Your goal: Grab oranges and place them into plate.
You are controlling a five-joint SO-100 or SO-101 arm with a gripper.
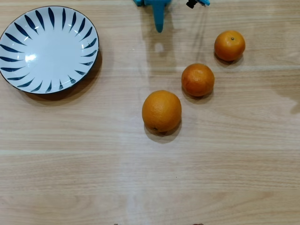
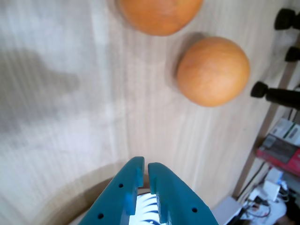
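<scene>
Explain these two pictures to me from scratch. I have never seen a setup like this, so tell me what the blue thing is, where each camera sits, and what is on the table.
The blue thing is the two-finger gripper of a small robot arm. In the wrist view, shot from a camera riding on the arm, its fingers are nearly together and hold nothing.

The overhead view looks straight down at a wooden table; only the arm's blue tip pokes in at the top edge.

On the table lie three oranges: a large orange in the middle, a smaller orange up and right of it, and another small orange further right. All stand apart. At top left sits a white plate with dark blue strokes, empty.

The wrist view shows two oranges ahead of the gripper and a bit of the plate under it.
</scene>
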